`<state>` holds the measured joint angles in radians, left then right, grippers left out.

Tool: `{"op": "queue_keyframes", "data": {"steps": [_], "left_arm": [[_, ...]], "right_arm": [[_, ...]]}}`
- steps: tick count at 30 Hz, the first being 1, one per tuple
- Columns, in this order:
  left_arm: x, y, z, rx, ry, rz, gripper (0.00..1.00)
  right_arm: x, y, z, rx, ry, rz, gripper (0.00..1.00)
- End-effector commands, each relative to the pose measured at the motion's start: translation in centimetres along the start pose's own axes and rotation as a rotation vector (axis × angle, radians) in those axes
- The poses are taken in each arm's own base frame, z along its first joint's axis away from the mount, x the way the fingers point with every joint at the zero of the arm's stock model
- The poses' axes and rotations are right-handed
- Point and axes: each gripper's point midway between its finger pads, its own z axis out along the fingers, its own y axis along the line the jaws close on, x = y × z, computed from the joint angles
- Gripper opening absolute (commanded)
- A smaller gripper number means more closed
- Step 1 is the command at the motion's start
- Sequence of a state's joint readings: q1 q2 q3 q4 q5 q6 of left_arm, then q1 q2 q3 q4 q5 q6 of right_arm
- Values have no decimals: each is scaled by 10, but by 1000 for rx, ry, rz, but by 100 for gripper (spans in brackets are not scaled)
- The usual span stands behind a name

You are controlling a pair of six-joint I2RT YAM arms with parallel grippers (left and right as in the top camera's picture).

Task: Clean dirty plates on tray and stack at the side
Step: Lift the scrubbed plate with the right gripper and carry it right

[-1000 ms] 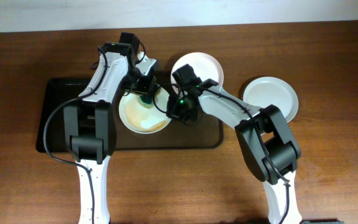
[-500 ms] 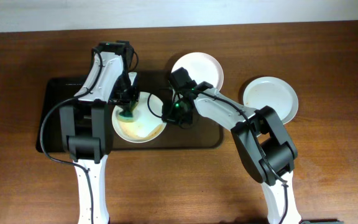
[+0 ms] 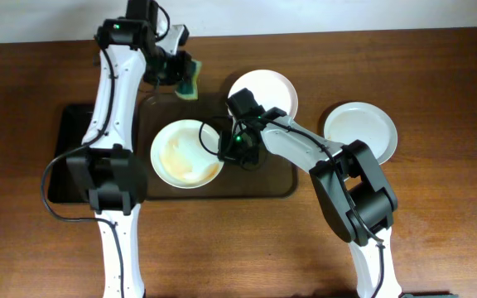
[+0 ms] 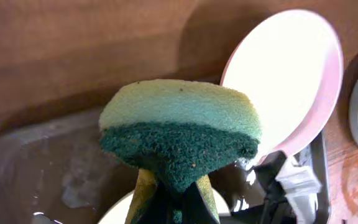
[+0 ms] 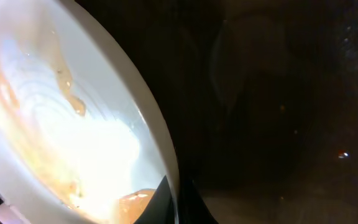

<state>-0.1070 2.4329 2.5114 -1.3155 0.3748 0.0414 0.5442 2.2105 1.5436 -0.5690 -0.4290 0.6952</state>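
Lifted from the plate to upper centre-left, the left gripper (image 3: 182, 73) keeps its fingers clamped on a yellow-green sponge (image 3: 190, 81). The right gripper (image 3: 237, 149) pinches the rim of the sauce-streaked white plate (image 3: 185, 154), centre, on the dark brown tray (image 3: 255, 180). One clean white plate (image 3: 265, 89) sits upper centre, a second clean plate (image 3: 360, 130) at right.

Dark reddish-brown wooden table (image 3: 437, 240) with visible grain, pale white strip (image 3: 23, 16) beyond its far edge, even light
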Motion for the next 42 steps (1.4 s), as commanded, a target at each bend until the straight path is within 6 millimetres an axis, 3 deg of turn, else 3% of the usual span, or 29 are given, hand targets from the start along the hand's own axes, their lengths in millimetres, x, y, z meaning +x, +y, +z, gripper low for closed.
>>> {"op": "queue_keyframes", "data": {"steps": [1, 3, 7, 11, 18, 23, 26, 33, 39, 42], "left_arm": [[-2, 14, -13, -18, -15, -44, 1], [4, 37, -18, -95, -1, -81, 1], [9, 56, -22, -178, 17, -98, 1], [10, 56, -22, -179, 17, -98, 1], [10, 56, -22, -179, 20, -98, 1], [12, 55, -22, -178, 28, -100, 1], [12, 55, -22, -178, 28, -100, 1], [15, 55, -22, -177, 38, -103, 1], [15, 55, -22, -177, 39, -104, 1], [15, 55, -22, -177, 38, -103, 1]], "right_arm": [[6, -12, 1, 55, 14, -69, 4], [-2, -5, -24, 96, -46, -94, 4], [-4, -9, -67, 209, -119, -96, 4], [-3, -15, -104, 294, -185, -97, 4], [-1, -35, -196, 514, -389, -103, 4], [2, -52, -227, 720, -485, -138, 4], [6, -35, -238, 855, -602, -240, 4], [19, 30, -277, 1105, -1017, -443, 4], [32, 60, -298, 1170, -1205, -486, 4], [36, 66, -298, 1159, -1233, -491, 4]]}}
